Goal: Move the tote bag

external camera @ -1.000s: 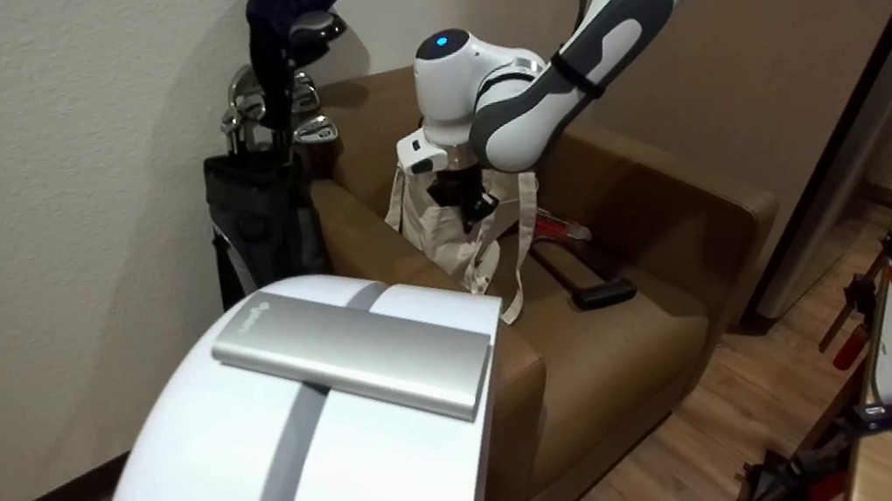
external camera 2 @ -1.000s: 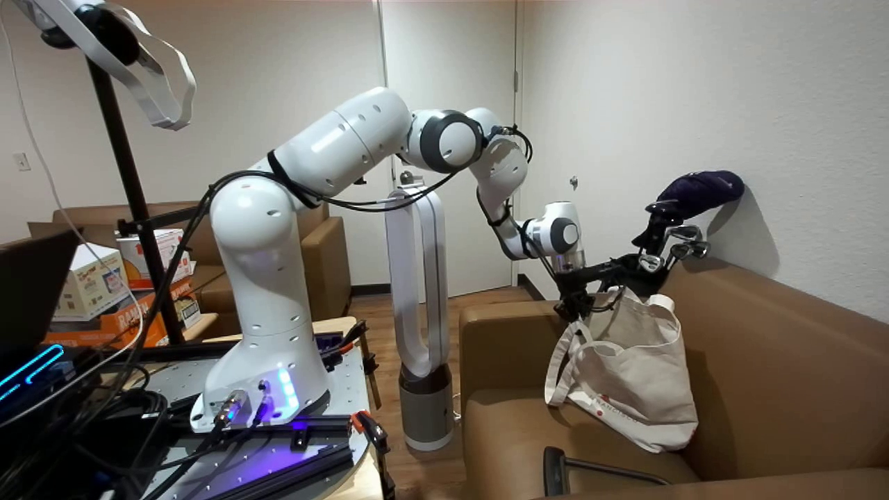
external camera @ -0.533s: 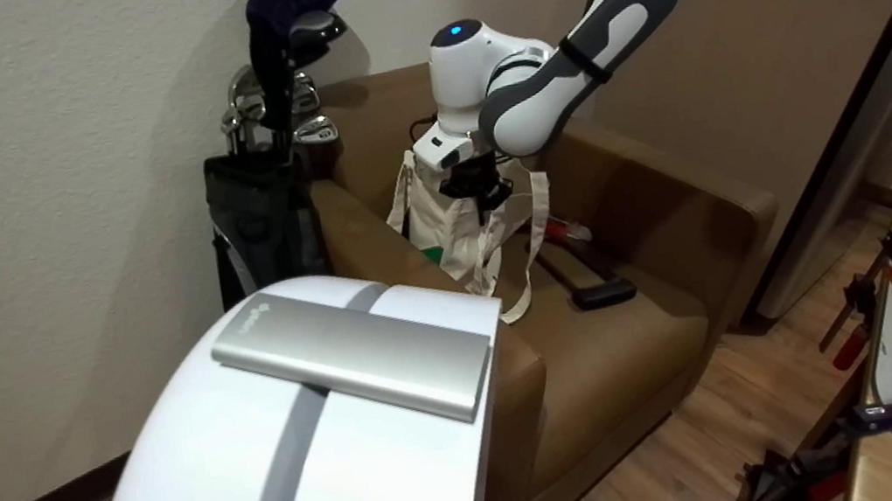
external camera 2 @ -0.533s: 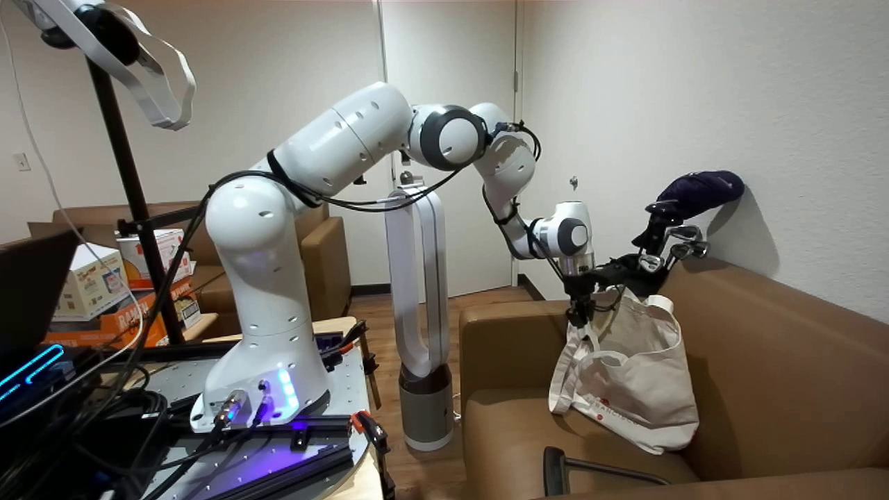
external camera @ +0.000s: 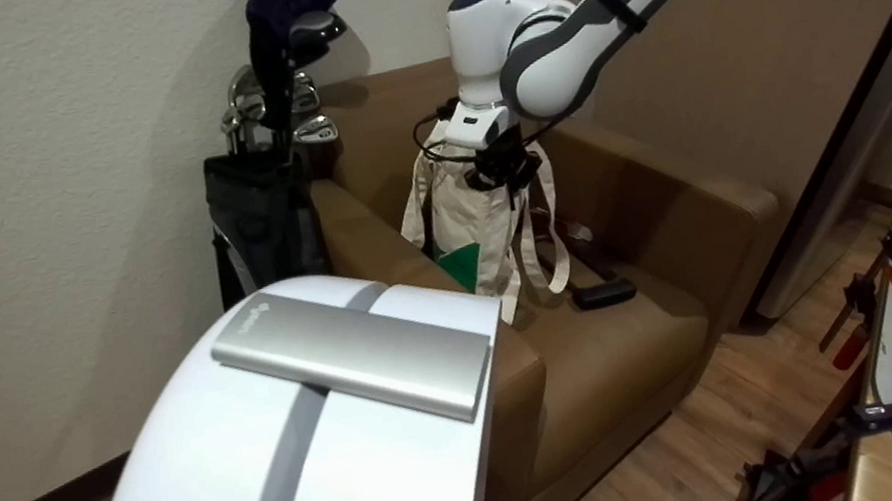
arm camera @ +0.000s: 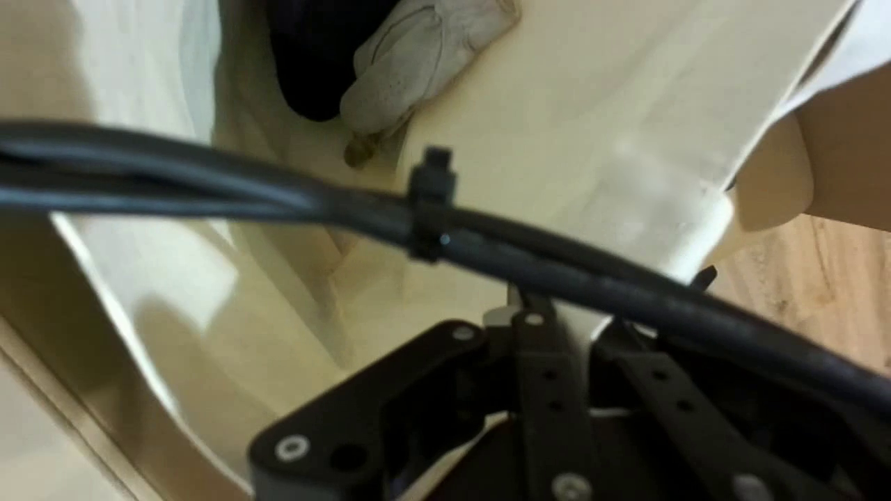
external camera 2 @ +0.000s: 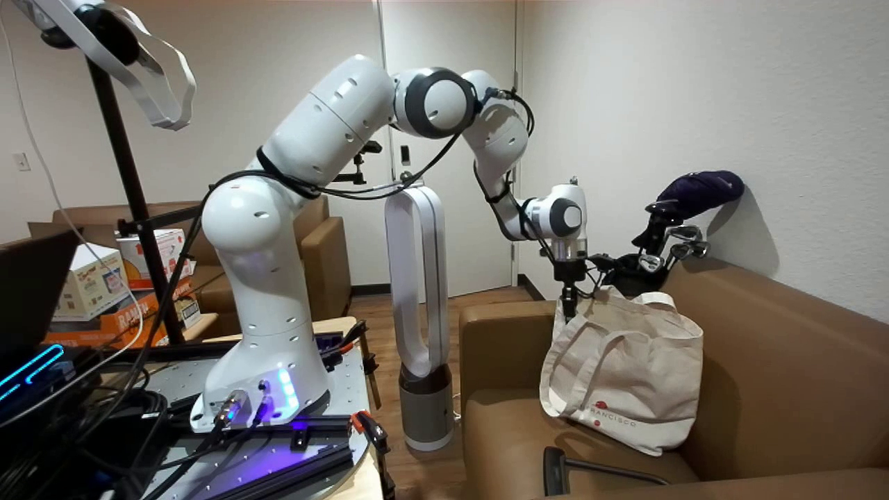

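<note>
The tote bag (external camera: 465, 203) is cream cloth with a green patch low on one side. It rests on the brown armchair seat and leans on the backrest in an exterior view (external camera 2: 646, 389), where red print shows and its loop handles hang down. My gripper (external camera 2: 569, 316) points down at the bag's upper edge; it also shows in an exterior view (external camera: 514, 187). In the wrist view the fingers (arm camera: 585, 327) are close together with cloth between them; a black cable hides part of the fingertips. That view looks into the bag, where a dark item (arm camera: 320, 62) and a pale item (arm camera: 431, 69) lie.
The brown armchair (external camera: 624, 374) has armrests on both sides of the bag. A black-handled tool (external camera: 604, 293) lies on its seat. A dark golf bag with clubs (external camera: 264, 216) stands beside it. A tall white fan (external camera 2: 424, 410) stands between the robot's table and the chair.
My gripper has risen. The bag's upper edge is drawn up and spread with it, so the green patch and red print show more. The golf bag and tool have not moved.
</note>
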Robot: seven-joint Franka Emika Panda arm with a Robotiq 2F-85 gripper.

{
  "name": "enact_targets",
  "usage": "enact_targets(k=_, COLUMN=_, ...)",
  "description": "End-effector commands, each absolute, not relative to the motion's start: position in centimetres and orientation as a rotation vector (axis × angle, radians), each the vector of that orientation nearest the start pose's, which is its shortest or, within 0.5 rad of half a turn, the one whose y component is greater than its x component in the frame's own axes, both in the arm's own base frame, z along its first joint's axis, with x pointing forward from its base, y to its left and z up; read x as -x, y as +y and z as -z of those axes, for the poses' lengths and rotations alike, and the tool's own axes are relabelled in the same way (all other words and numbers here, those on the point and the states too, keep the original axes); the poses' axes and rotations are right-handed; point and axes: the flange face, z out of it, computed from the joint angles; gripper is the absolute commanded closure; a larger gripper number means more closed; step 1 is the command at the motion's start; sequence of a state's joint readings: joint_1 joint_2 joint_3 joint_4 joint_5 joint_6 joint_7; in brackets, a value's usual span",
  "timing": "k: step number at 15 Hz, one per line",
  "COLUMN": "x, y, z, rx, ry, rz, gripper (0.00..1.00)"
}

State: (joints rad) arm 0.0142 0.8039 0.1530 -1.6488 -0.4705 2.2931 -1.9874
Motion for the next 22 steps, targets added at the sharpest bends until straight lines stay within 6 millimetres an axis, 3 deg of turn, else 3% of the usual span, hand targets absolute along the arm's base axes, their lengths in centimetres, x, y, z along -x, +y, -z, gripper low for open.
enact_targets(k=1, x=-61.8, y=11.1, z=-15.2, rx=-0.853, ry=3.063, rz=0.389, gripper=0.95)
enact_targets(k=3, x=-59.6, y=12.2, z=-14.5, rx=-0.844, ry=3.109, rz=0.344, gripper=0.96)
enact_targets(k=7, x=-55.4, y=12.5, z=-12.6, rx=-0.928, ry=3.173, rz=0.249, gripper=0.95)
enact_targets(k=10, x=-52.9, y=12.1, z=-12.0, rx=-0.980, ry=3.185, rz=0.171, gripper=0.96)
enact_targets(k=13, x=-51.0, y=10.7, z=-12.2, rx=-0.937, ry=3.208, rz=0.268, gripper=0.95)
enact_targets(k=19, x=-51.1, y=8.6, z=-14.6, rx=-0.567, ry=3.301, rz=0.494, gripper=0.96)
enact_targets(k=22, x=-51.1, y=8.7, z=-14.3, rx=-0.365, ry=3.341, rz=0.439, gripper=0.95)
